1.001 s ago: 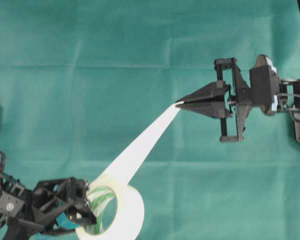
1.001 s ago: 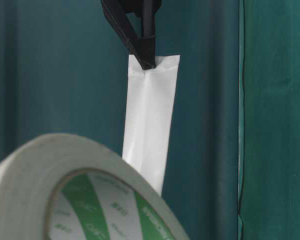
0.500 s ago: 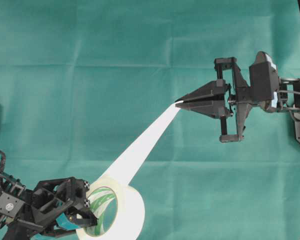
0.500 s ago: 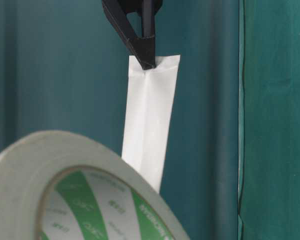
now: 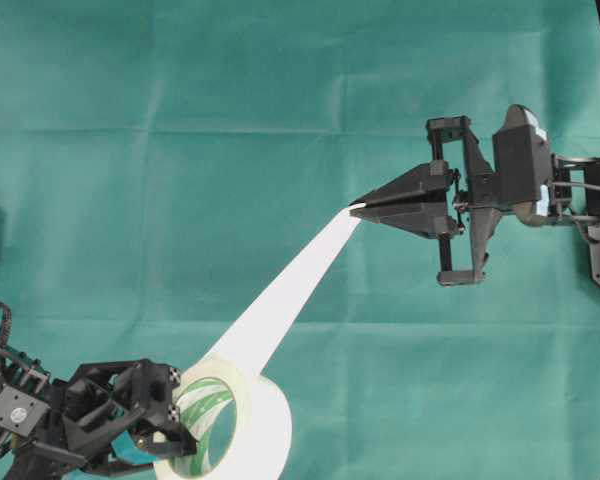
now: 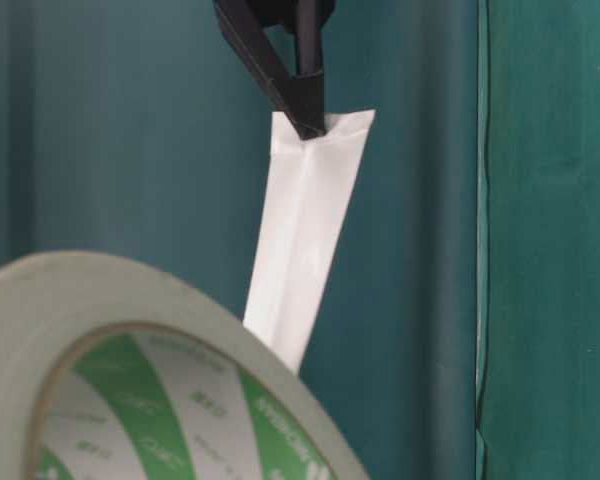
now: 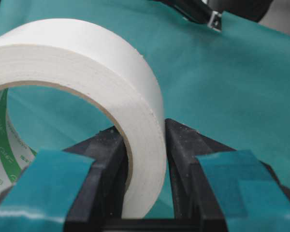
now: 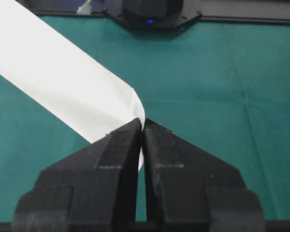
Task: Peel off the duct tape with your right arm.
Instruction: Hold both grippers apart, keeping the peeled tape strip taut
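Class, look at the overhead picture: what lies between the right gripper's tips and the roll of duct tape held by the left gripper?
In the overhead view, only the peeled white strip spans from the right gripper to the duct tape roll, above bare green cloth.

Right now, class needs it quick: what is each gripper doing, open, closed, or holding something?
Left gripper: closed on the wall of the duct tape roll.
Right gripper: closed on the loose strip end.

We see the right gripper (image 5: 358,209) pinching the strip (image 5: 285,295) of tape, stretched taut from the roll (image 5: 263,425) that the left gripper (image 5: 165,430) clamps over the green table (image 5: 180,150).
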Controlling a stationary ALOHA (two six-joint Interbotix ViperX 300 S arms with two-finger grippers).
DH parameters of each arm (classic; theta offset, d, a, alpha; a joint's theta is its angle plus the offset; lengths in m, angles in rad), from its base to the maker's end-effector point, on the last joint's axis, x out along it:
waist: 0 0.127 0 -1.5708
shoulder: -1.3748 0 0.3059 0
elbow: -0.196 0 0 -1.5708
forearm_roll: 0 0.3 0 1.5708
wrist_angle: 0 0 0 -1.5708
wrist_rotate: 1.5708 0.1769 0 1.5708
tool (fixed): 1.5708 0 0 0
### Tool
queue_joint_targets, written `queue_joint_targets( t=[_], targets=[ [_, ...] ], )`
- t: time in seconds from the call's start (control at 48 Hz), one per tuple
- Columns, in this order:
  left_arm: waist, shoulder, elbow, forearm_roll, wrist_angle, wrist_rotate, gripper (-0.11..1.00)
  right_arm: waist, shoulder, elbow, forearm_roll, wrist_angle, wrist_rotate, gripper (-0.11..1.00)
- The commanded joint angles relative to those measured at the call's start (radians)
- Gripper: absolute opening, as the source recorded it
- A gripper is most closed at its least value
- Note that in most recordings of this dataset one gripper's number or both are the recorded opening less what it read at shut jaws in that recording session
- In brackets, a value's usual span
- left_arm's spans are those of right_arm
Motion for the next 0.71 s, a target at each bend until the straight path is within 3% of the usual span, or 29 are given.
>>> queue_joint_targets(
  t=[0.0,0.688],
  targets=[
    [-0.055,-0.035,-0.035,-0.009,-0.018,0.023,0.21,-0.018,-0.005,-0.006,0.005,-0.002,0.000,-0.09],
    [-0.081,-0.051,-0.046,-0.009,-0.086,0.040,0.21,-0.026,0.002,-0.002,0.005,0.014,0.002,-0.09]
  ],
)
